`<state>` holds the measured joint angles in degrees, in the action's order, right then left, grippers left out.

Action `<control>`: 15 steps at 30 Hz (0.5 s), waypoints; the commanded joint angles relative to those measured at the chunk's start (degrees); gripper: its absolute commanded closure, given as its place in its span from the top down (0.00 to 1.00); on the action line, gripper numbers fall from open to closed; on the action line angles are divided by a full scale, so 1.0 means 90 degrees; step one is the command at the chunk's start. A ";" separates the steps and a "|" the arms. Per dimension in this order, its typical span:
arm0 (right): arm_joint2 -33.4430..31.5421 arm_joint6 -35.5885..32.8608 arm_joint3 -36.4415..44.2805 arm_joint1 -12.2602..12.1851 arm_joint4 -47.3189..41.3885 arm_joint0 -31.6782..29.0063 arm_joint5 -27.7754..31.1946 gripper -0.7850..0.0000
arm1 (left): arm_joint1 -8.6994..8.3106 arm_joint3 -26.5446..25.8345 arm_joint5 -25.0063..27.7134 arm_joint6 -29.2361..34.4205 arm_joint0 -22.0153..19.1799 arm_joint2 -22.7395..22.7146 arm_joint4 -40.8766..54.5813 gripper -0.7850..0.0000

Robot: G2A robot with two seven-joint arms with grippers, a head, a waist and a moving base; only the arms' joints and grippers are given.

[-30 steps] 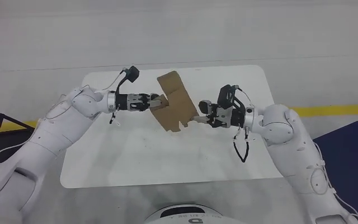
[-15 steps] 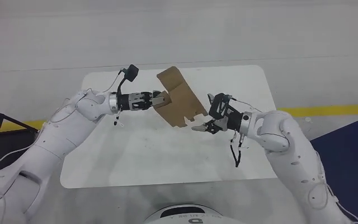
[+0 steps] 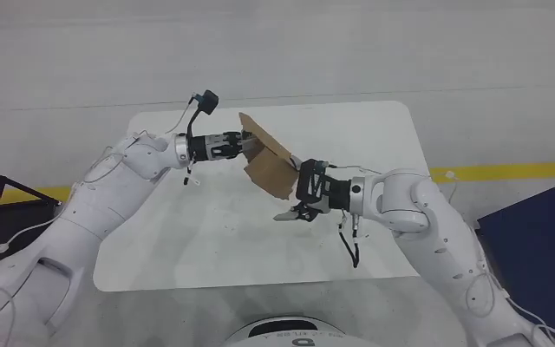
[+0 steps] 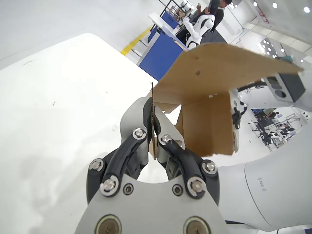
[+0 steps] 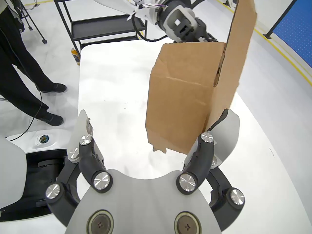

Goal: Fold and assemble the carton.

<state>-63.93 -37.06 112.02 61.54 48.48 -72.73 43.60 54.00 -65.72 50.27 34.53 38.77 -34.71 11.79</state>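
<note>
A brown carton [image 3: 267, 161] of folded cardboard hangs above the white table [image 3: 217, 243], partly opened with one panel standing out. My left gripper [image 4: 152, 120] is shut on a thin flap of the carton [image 4: 207, 79] at its far-left side. My right gripper [image 5: 156, 125] stands open right beside the carton [image 5: 180, 103]; one of its fingers [image 5: 225, 127] touches the lower edge of the upright panel, the other is apart. In the top view the right gripper [image 3: 293, 201] sits at the carton's near right corner, the left gripper [image 3: 244, 146] on its other side.
The white table has bare room all around the carton. A black wheeled rack [image 5: 97, 25] and a person's legs [image 5: 26, 74] stand beyond the table's edge. Blue partitions [image 4: 160, 57] stand beyond another edge.
The left gripper turned the carton so its panels stand more on edge. The right arm swung in towards the carton's near corner, its open fingers now at the carton's right end.
</note>
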 commanded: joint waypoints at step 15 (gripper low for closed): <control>-0.1016 0.1076 -0.0095 -0.0162 0.0394 -0.0486 -0.0206 1.00 | 0.0181 0.0522 0.0649 -0.0085 0.0368 -0.0468 0.1988 0.00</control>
<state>-71.00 -29.09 110.93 60.29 51.69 -75.84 41.57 55.76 -61.36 55.76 33.22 41.95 -38.38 28.32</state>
